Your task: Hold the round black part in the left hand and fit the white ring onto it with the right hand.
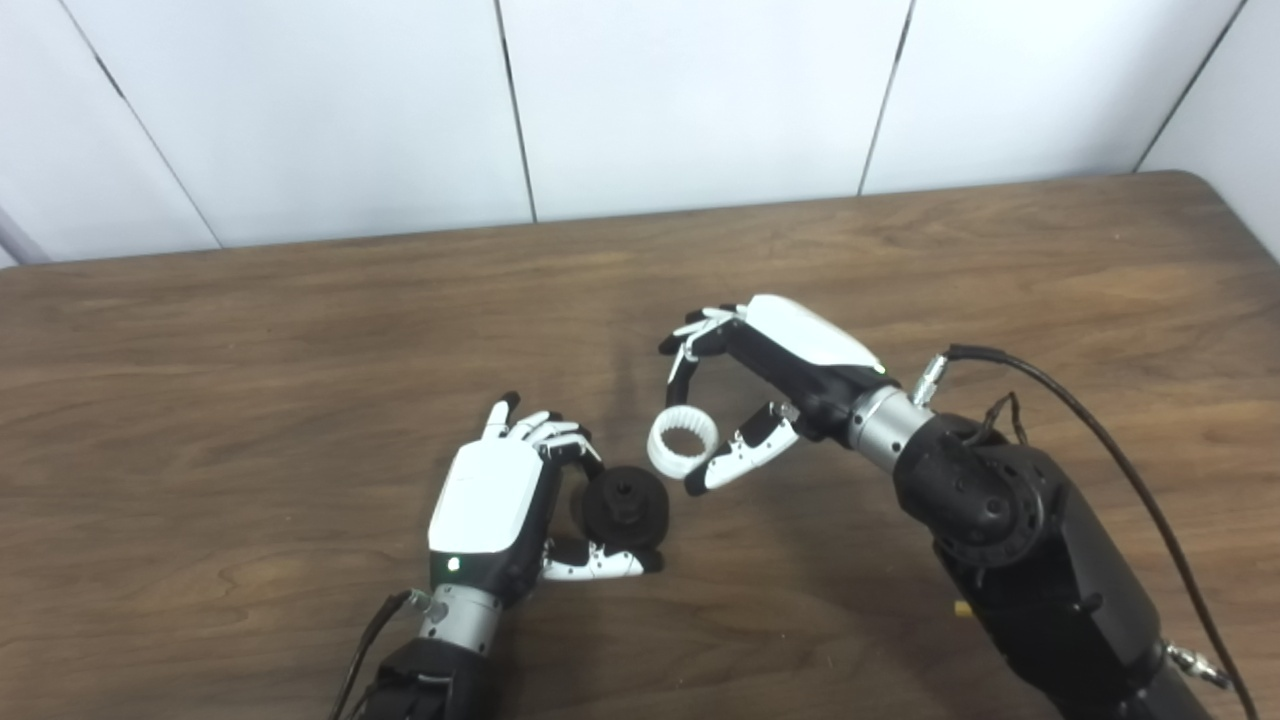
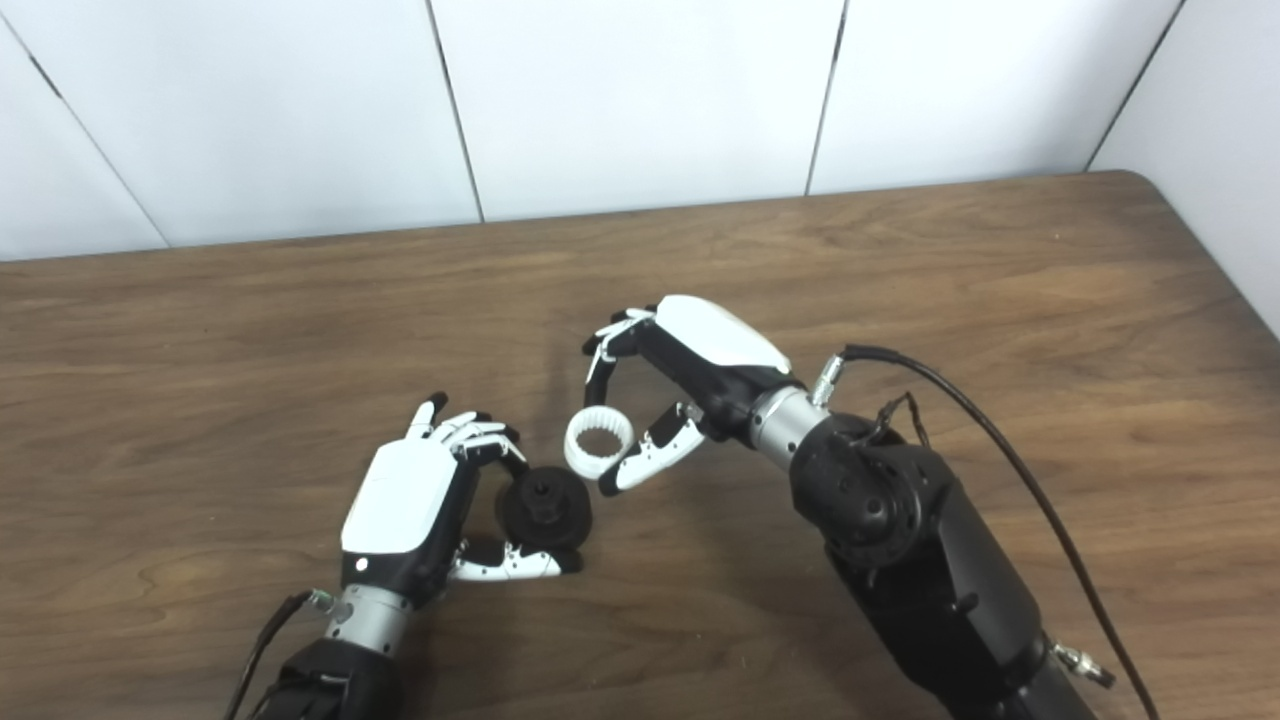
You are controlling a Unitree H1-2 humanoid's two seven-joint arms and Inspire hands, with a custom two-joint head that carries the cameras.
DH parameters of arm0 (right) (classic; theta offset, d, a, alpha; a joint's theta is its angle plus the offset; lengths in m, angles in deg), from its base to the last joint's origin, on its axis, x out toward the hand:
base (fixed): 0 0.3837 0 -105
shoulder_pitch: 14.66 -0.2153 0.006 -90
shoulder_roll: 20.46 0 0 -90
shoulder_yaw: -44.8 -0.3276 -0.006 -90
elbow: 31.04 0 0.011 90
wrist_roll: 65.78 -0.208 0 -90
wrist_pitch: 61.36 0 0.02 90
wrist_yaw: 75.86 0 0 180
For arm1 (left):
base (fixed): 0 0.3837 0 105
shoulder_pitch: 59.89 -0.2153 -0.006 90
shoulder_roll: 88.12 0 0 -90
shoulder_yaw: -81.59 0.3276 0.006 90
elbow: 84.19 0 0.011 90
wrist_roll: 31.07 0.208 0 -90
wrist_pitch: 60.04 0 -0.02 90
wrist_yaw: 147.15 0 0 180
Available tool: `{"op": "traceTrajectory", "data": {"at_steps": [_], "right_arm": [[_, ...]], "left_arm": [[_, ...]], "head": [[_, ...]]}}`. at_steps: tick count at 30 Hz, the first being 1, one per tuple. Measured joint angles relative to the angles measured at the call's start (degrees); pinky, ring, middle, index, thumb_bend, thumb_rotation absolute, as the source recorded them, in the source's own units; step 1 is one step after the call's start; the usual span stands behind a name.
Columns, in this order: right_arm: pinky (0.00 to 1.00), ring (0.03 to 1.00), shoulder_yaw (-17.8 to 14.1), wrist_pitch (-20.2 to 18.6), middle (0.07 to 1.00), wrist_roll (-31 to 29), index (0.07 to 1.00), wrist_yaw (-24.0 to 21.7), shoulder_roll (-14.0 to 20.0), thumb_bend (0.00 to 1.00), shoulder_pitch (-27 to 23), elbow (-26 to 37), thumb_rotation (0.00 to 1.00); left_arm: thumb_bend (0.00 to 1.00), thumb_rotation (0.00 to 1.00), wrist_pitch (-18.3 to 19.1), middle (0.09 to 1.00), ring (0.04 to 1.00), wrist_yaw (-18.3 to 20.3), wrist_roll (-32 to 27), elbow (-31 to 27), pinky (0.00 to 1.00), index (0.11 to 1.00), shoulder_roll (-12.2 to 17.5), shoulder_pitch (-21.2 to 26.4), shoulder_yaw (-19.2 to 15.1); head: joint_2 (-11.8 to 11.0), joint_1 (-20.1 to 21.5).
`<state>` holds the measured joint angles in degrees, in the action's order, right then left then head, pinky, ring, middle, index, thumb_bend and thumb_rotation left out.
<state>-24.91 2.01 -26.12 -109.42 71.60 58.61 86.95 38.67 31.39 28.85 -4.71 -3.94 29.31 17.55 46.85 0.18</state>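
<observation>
The round black part sits in my left hand, low over the table near the front middle. Curled fingers press on its far side and the thumb on its near side, with its hub facing up and to the right. The white ring, toothed on the inside, is pinched between the fingers and thumb of my right hand. The ring hangs just up and to the right of the black part, close to its rim but apart from it.
The brown wooden table runs back to a white panelled wall. Its right corner shows at the far right. A black cable loops off my right forearm.
</observation>
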Motion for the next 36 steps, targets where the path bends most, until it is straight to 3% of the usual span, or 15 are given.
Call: {"op": "traceTrajectory", "data": {"at_steps": [19,36], "right_arm": [[0.97,0.942,1.2,0.0,0.821,-0.1,0.484,-0.2,-3.7,0.52,0.3,-0.6,0.13],[1.0,0.951,2.6,0.0,0.824,0.7,0.484,-0.3,-3.3,0.52,0.1,-2.5,0.13]], "left_arm": [[0.52,0.06,0.5,0.752,0.849,0.3,0.8,0.1,1.0,0.485,-1.1,0.1,0.1],[0.52,0.06,1.2,0.753,0.849,0.3,1.4,0.1,1.0,0.485,-1.6,0.2,0.5]], "head": [[0.3,-1.8],[0.1,-2.0]]}}
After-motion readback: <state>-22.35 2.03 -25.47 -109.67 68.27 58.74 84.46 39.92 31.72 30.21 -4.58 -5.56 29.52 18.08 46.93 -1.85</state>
